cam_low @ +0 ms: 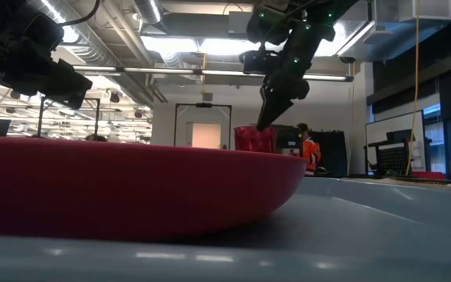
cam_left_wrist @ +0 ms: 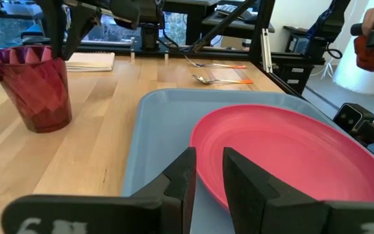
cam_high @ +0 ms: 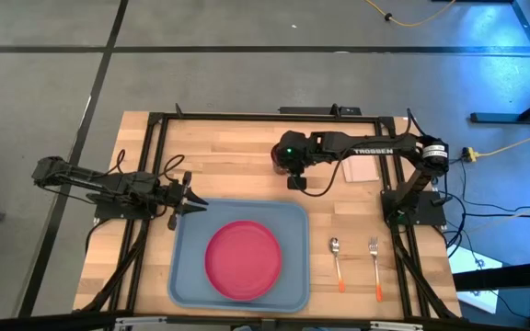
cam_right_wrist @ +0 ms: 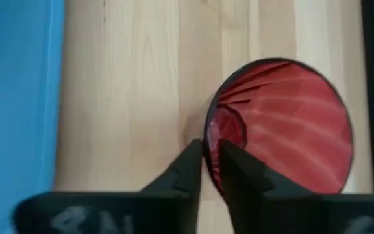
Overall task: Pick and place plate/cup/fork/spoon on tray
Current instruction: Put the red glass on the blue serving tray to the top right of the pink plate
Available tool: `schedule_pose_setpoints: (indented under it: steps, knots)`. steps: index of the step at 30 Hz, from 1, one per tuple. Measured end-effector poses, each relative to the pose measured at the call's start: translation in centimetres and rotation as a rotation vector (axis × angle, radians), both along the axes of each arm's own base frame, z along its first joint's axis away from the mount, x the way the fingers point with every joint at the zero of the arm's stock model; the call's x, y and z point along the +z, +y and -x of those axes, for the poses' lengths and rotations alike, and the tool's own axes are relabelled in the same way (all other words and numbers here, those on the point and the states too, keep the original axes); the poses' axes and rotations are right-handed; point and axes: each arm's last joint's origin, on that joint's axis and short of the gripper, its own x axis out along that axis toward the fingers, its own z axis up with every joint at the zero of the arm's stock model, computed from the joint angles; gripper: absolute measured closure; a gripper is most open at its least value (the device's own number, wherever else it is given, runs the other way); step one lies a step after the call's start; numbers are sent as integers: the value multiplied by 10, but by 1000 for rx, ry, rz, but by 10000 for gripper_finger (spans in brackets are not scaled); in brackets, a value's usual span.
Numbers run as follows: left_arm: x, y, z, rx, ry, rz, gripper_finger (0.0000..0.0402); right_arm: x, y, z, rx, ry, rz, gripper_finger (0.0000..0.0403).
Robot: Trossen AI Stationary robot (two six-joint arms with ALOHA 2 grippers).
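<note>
Pink-red plate (cam_high: 243,258) sits flat in the light blue tray (cam_high: 191,276), right in front of the left gripper (cam_left_wrist: 206,170), whose fingers are nearly pressed together on nothing at the tray's edge. Over on the bare wood, the right gripper (cam_right_wrist: 210,162) hangs above the dark red cup (cam_right_wrist: 284,123), one finger inside the rim, one outside, pinching its wall. Spoon (cam_high: 337,260) and fork (cam_high: 374,267) lie side by side on the wood, well away from both grippers.
</note>
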Motion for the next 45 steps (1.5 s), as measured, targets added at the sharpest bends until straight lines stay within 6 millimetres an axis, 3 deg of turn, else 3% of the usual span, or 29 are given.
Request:
schedule_pose_setpoints:
  steps: [3,11,15,19,23,29,33,37,45]
  knots:
    - [0,0,0,0,0,0,333,-1,1,2,-1,19,-5,392]
    - [0,0,0,-1,0,0,333,1,3,0,1,14,8,399]
    - [0,0,0,-1,0,0,333,13,14,-5,-11,-4,-11,400]
    - [0,0,0,-1,0,0,333,31,39,-7,-22,24,-58,401]
    - [0,0,0,-1,0,0,333,48,77,-7,-49,46,-145,401]
    - [0,0,0,-1,0,0,333,50,147,2,-2,70,-222,402]
    - [0,0,0,-1,0,0,333,51,181,9,-3,40,-182,402]
    - [0,0,0,-1,0,1,333,49,192,13,-31,25,-184,402]
    - [0,0,0,2,3,22,333,32,193,14,-75,39,-235,403]
